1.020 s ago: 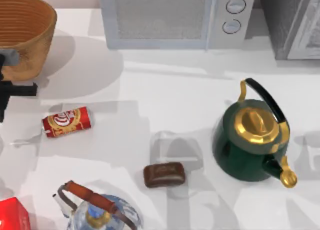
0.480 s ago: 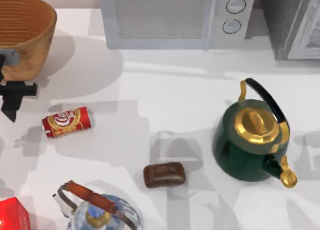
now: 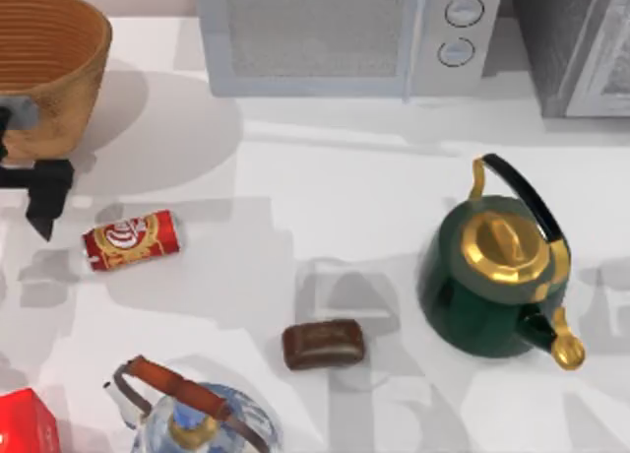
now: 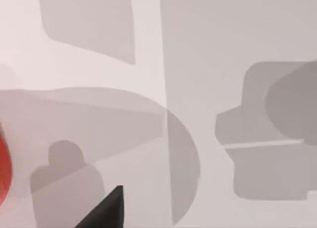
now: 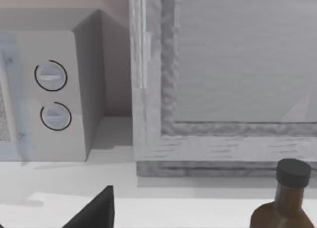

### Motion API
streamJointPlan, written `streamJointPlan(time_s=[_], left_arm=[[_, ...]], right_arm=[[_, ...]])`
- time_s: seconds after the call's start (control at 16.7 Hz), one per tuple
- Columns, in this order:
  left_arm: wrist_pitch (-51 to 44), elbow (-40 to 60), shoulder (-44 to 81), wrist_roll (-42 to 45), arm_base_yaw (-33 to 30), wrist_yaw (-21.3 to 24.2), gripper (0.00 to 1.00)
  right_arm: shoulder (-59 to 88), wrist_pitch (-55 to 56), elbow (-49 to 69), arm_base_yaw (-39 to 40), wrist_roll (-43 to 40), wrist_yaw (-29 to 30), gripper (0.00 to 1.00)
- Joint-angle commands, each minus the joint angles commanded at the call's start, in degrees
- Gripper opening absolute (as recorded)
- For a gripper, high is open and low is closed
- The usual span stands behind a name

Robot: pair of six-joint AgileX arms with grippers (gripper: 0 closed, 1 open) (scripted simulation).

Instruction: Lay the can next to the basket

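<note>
The can (image 3: 132, 240) lies on its side near the table's left edge, untouched. The left gripper (image 3: 41, 192) hangs just beside it toward the rear; its opening cannot be told, and it holds nothing visible. The wicker basket (image 3: 49, 69) occupies the rear-left corner. Judged step: approach; next comes descent onto the can.

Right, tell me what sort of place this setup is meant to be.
Most likely a rendered kitchen counter. A white microwave with two round dials stands at the back of the white table, a dark green kettle with a gold lid sits at the right, and a brown bottle stands near the right arm.
</note>
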Motion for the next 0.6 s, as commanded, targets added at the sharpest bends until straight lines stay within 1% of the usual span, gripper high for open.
streamJointPlan(time_s=[0.3, 0.6], left_arm=[[-0.9, 0.1, -0.1, 0.2, 0.0, 0.0, 1.0], [-7.6, 0.8, -0.4, 1.1, 0.0, 0.0, 1.0]], right_arm=[[0.0, 0.0, 0.0, 0.0, 0.0, 0.0, 1.0], [0.0, 0.0, 0.0, 0.0, 0.0, 0.0, 1.0]])
